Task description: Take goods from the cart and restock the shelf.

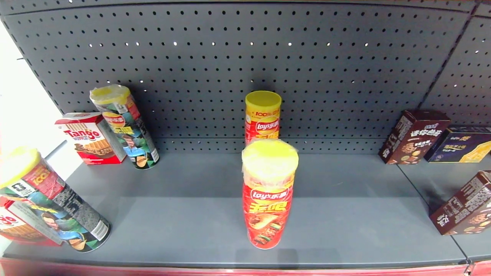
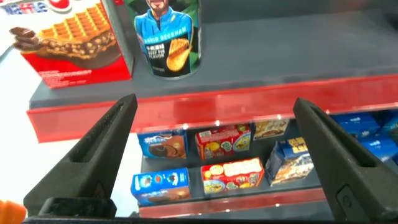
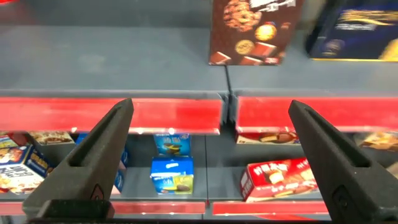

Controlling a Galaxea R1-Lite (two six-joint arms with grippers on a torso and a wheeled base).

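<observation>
On the grey shelf (image 1: pixel 345 214) a red chip can with a yellow lid (image 1: pixel 268 195) stands upright near the front middle. A second red can (image 1: pixel 262 117) stands behind it by the back wall. My left gripper (image 2: pixel 214 162) is open and empty in front of the shelf's red front edge (image 2: pixel 205 109), below a dark chip can (image 2: pixel 168 37) and a wafer box (image 2: pixel 74 37). My right gripper (image 3: pixel 211 162) is also open and empty before the red edge (image 3: pixel 168 115), below a brown cookie box (image 3: pixel 252 31).
Two dark chip cans (image 1: pixel 124 126) (image 1: pixel 53 201) and wafer boxes (image 1: pixel 90 138) stand at the shelf's left. Brown boxes (image 1: pixel 414 136) (image 1: pixel 464 203) and a blue box (image 1: pixel 462 145) are at the right. A lower shelf holds several small packs (image 2: pixel 224 143). Bare shelf lies on either side of the middle cans.
</observation>
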